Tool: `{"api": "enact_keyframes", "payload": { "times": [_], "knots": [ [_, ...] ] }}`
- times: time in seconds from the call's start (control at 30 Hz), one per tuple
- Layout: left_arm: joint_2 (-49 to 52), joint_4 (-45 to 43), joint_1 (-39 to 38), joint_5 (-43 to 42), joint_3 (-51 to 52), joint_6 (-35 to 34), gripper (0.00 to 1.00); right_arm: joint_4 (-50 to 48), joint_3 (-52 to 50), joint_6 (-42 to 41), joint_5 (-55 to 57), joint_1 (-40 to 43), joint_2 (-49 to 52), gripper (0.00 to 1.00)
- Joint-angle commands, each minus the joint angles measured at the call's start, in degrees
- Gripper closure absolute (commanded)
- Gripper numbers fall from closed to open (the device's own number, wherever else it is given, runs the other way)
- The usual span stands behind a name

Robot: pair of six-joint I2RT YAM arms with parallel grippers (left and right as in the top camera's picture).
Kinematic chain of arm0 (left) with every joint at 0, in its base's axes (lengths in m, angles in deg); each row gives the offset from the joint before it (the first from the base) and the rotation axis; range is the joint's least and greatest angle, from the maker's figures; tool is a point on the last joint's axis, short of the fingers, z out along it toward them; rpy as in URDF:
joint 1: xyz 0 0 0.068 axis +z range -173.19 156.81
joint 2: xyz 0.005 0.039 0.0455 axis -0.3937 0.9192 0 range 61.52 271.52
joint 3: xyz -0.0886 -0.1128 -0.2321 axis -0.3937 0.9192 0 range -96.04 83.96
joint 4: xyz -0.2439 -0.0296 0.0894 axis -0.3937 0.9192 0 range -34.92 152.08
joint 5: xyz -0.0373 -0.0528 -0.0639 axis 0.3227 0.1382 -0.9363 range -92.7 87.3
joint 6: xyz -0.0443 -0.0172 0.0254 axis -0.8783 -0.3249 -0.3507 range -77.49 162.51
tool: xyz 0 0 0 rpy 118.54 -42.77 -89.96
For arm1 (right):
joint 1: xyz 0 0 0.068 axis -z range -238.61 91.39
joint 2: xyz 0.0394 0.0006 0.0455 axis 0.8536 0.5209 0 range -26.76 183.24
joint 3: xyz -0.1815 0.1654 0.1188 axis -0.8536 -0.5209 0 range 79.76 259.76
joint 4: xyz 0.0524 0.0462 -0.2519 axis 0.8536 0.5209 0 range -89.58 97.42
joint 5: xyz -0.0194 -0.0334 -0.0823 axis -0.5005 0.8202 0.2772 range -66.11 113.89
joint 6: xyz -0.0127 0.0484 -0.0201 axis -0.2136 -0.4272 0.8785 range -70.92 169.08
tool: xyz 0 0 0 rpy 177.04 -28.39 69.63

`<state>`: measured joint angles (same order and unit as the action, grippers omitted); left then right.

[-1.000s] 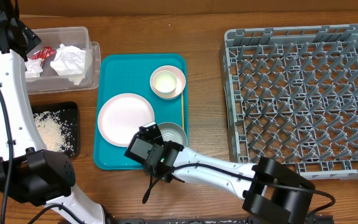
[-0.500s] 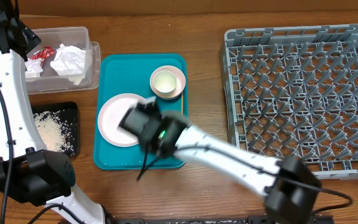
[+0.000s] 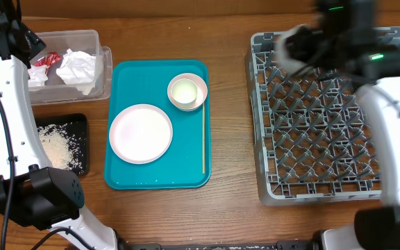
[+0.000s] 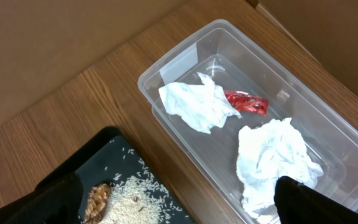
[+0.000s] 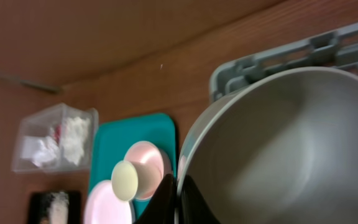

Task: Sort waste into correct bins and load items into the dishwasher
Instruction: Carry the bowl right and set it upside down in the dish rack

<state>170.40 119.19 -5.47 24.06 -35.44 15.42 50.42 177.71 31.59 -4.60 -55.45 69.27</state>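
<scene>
- One whitish bowl [image 5: 272,143] is hanging over a corner of the grey dish rack [image 3: 325,191], on the side facing the teal tray [image 3: 120,173]. The right gripper [image 5: 179,196] is clenching the bowl's rim.
- I think the job now is setting this bowl into the rack. It is best to be tipping it on its edge, sliding it between two rows of pegs [image 3: 339,111], going down slowly, and letting go only when it is resting.
- Pegs are standing close together, so the bowl could be bumping one or sitting crooked.
- The left gripper [image 4: 188,205] is hanging wide open, holding nothing, above the clear tub [image 4: 166,68]. White napkins [image 4: 197,102] and a red wrapper [image 4: 246,102] are lying inside it.
- Rice [image 3: 57,146] is lying in the black tray [image 3: 82,121], just beside the tub on the desk [image 3: 228,208].
- Well apart from the rack, the pink plate [image 3: 141,133] and the other bowl [image 3: 187,91] are waiting on the teal tray, with a thin stick [image 3: 202,139] beside them.
</scene>
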Motion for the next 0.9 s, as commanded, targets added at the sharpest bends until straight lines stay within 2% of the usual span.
{"api": "enact_keyframes", "payload": {
  "times": [0.0, 0.13, 0.33, 0.73, 0.87],
  "knots": [
    [-0.02, -0.04, -0.26, 0.17, -0.28, -0.79, 0.0, -2.91, -1.42, 2.73, -25.81, 10.34, 3.85, 0.96],
    [-0.02, -0.04, -0.26, 0.17, -0.28, -0.81, 0.0, -6.78, -1.57, 2.56, -38.71, 19.45, 9.25, 0.96],
    [-0.02, -0.04, -0.26, 0.17, -0.28, -0.81, 0.0, -5.7, -1.57, 2.29, -38.95, 25.94, 15.19, 0.96],
    [-0.02, -0.04, -0.26, 0.17, -0.28, -0.81, 0.0, -5.35, -1.57, 2.75, -39.32, 26.69, 21.77, 0.96],
    [-0.02, -0.04, -0.26, 0.17, -0.28, -0.79, 0.0, -4.61, -1.57, 2.73, -36.17, 26.84, 22.29, 0.96]
  ]
}}
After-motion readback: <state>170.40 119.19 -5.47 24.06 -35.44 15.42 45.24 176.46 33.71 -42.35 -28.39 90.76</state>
